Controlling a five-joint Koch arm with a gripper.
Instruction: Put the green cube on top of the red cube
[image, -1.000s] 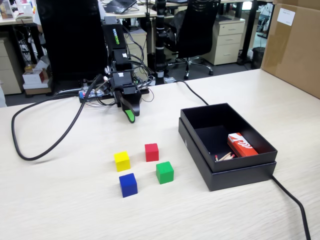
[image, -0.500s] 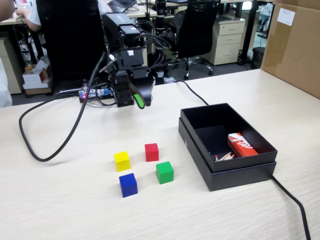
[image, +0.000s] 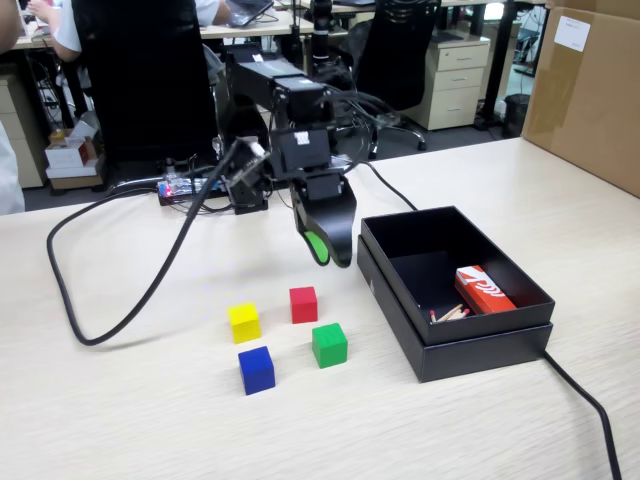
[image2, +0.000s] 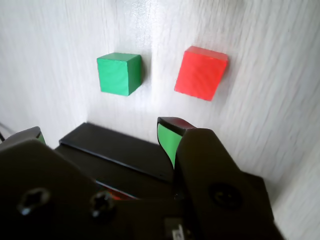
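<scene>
Yellow cube (image: 244, 322): leftmost of the group in the fixed view, on the pale wood surface (image: 130, 400), no part in this task.
Blue cube (image: 256, 369): just in front of the yellow one, nearest the camera, also a bystander.
Red cube (image: 303, 304): the stacking target; it sits flat on the surface, apart from its neighbours, with its top bare. In the wrist view it lies to the right (image2: 201, 73).
Green cube (image: 329, 344): the piece to be lifted; it rests on the surface just in front and to the right of the red one in the fixed view, a gap between them. In the wrist view it lies to the left (image2: 119, 74). Nothing touches it.
Gripper (image: 328, 250): empty, hanging in the air above and behind the red cube, beside the left wall of the box. In the wrist view a wide gap separates the green-padded jaw from the other jaw at the left edge, so I judge it parted.
Arm pose: reaching forward from its base at the back of the surface, upper links raised, wrist bent so the jaws point down at the cubes.
Black box (image: 520, 335): to the right, open, holding a red-orange carton (image: 484, 290).
Step in hand: the approach; no grasp made yet.
Next move: likely to come forward and down until the jaws straddle the green cube, clear of the red cube and the box wall, then close.
</scene>
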